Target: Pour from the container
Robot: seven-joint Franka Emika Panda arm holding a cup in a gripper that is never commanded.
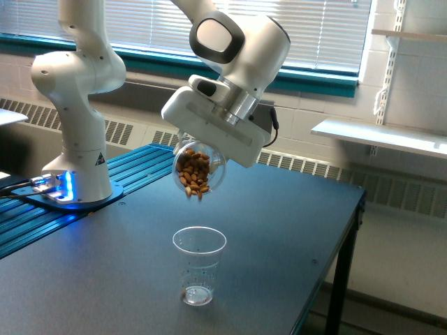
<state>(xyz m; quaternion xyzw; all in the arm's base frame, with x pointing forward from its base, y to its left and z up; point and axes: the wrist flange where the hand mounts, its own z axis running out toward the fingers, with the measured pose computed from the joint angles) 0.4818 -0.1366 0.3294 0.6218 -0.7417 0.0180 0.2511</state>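
The container [198,169], a clear round-bodied cup full of brown nuts, hangs tilted steeply in the air with its mouth turned downward. A few nuts are spilling past its lower rim. My gripper [202,150] is shut on the container; its fingers are mostly hidden behind the white hand and the cup. Directly below stands a clear tapered cup [199,264] with small printed marks, upright on the dark table [279,230] and looking empty.
The arm's white base [75,183] with a blue light stands on blue rails at the exterior view's left. The table's edge runs along the exterior view's right, dropping to the floor. A window with blinds and a radiator line the back wall.
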